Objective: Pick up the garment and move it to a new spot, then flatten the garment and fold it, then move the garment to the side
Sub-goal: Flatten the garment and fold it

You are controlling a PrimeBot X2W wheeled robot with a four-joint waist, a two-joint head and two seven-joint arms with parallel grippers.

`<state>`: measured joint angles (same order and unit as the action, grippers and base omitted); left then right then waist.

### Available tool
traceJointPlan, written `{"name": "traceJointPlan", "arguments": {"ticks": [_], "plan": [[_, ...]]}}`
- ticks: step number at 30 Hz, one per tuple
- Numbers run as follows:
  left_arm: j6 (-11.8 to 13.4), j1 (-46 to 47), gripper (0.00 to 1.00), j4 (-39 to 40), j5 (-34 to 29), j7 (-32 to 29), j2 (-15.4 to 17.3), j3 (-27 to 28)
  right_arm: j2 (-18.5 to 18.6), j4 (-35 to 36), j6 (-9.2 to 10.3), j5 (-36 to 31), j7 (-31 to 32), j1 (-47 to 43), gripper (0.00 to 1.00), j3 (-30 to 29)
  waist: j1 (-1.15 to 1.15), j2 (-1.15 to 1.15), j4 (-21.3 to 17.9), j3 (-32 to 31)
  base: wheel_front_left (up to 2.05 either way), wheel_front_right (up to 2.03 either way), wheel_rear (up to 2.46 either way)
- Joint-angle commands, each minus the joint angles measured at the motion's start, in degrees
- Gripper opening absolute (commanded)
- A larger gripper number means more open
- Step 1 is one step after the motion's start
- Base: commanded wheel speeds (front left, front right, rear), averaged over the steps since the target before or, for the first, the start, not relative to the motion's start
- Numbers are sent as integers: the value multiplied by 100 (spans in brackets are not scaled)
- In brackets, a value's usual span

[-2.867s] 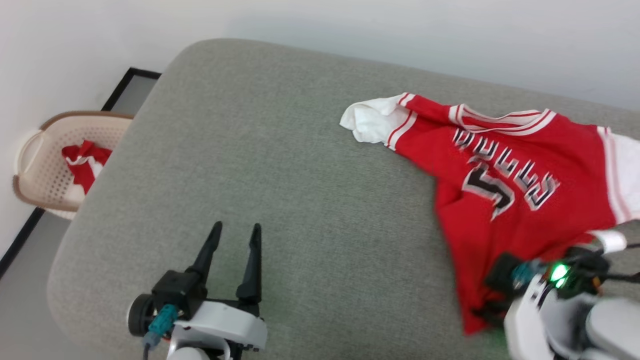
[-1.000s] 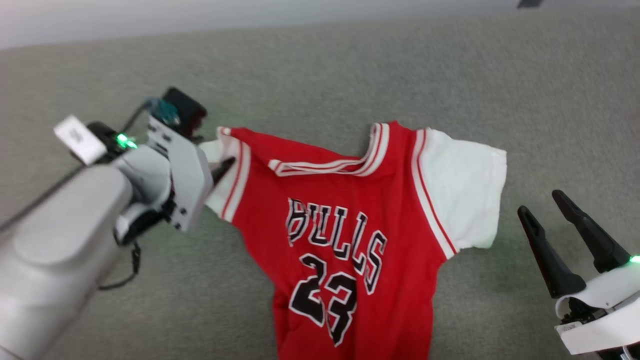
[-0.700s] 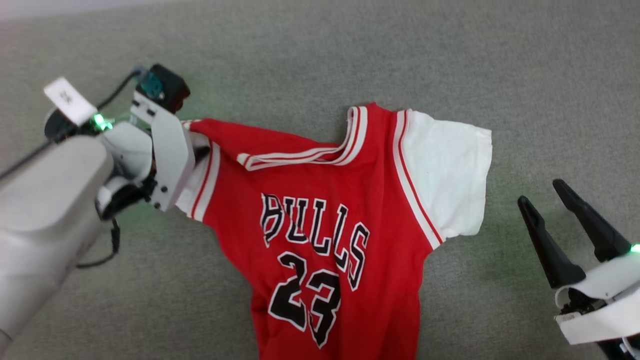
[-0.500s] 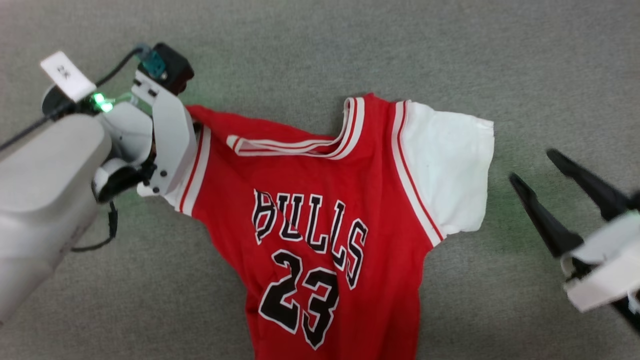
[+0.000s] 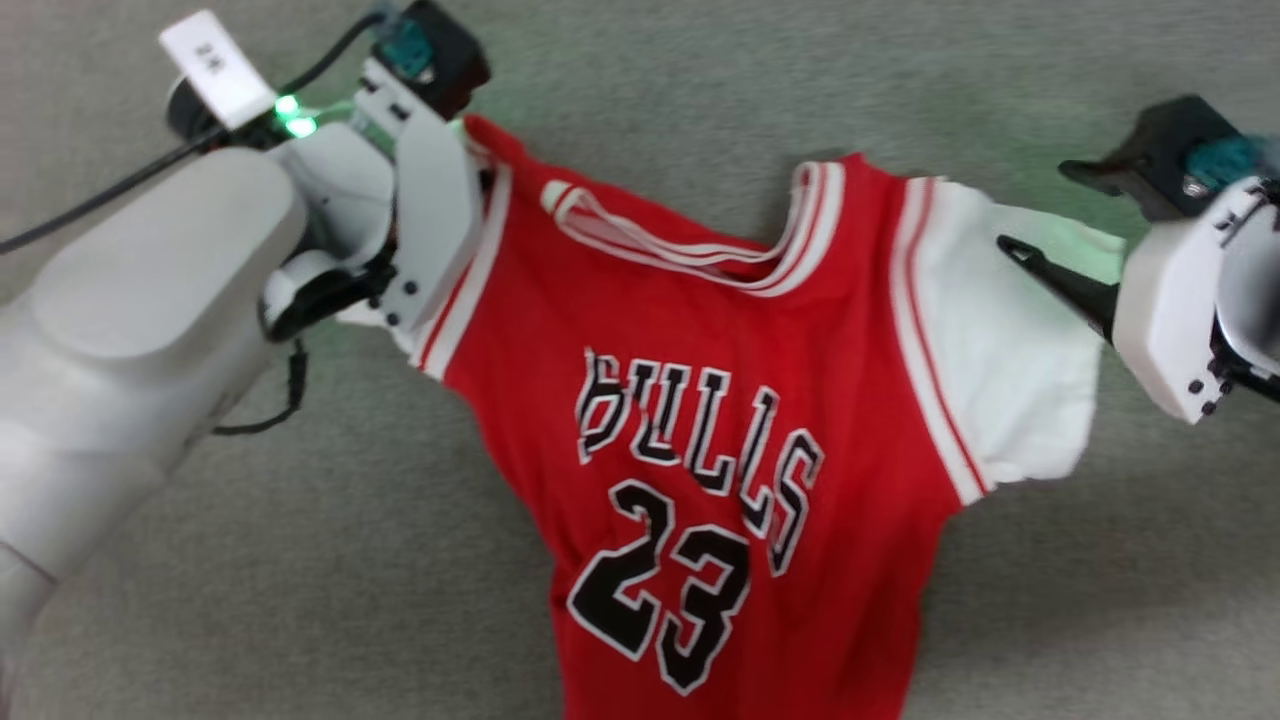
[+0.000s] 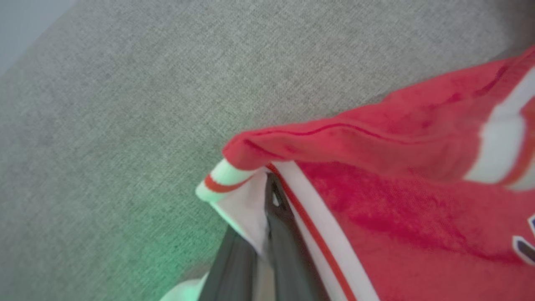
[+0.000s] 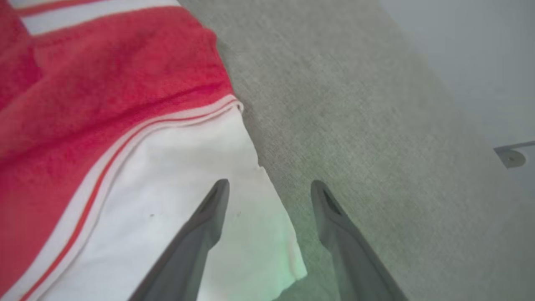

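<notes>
The garment (image 5: 720,330) is a bright-red sports top with white sleeves and black lettering, spread face up on the grey cushion (image 5: 300,560). My left gripper (image 6: 271,188) is shut on the garment's left sleeve beside the white-and-red stripe, and that shoulder (image 6: 334,142) is raised off the cushion. My right gripper (image 7: 269,186) is open at the other white sleeve (image 7: 188,175). The sleeve's outer edge lies between its fingers, one finger over the white cloth and the other over bare cushion. In the head view one dark right finger (image 5: 1060,280) lies over that sleeve (image 5: 1000,360).
Grey woven cushion (image 7: 355,104) surrounds the garment on all sides. A pale wall with a small fitting (image 7: 510,156) lies past the cushion's edge in the right wrist view. A black cable (image 5: 100,205) runs along my left forearm.
The head camera has shifted. My right gripper has come up from the lower right to the white right sleeve, still open. My left gripper has closed on the left sleeve.
</notes>
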<state>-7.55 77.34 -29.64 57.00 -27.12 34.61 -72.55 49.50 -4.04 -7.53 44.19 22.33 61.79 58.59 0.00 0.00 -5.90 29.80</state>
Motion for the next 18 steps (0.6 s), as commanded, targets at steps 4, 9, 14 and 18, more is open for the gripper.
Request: {"name": "traceJointPlan", "arguments": {"ticks": [4, 9, 14, 18], "plan": [[19, -51, 0, 18, -86, 52, -306, -132, -70, -394, 8, 394, 51, 757, 100, 1116, 0, 0, 400, 254, 0, 0, 0], [14, -152, 0, -3, -188, 52, -431, -161, -19, -553, 9, 525, 280, 948, 88, 1511, 0, 0, 527, 251, 0, 0, 0], [12, -203, 0, -134, 16, 346, -474, -154, 19, -420, 8, 614, 192, 742, 0, 1530, 0, 0, 562, 88, 0, 0, 0], [18, 15, 0, -390, 273, 980, -477, -82, 106, -563, 9, 748, -314, 1025, 0, 1476, 0, 0, 551, -113, 0, 0, 0]]}}
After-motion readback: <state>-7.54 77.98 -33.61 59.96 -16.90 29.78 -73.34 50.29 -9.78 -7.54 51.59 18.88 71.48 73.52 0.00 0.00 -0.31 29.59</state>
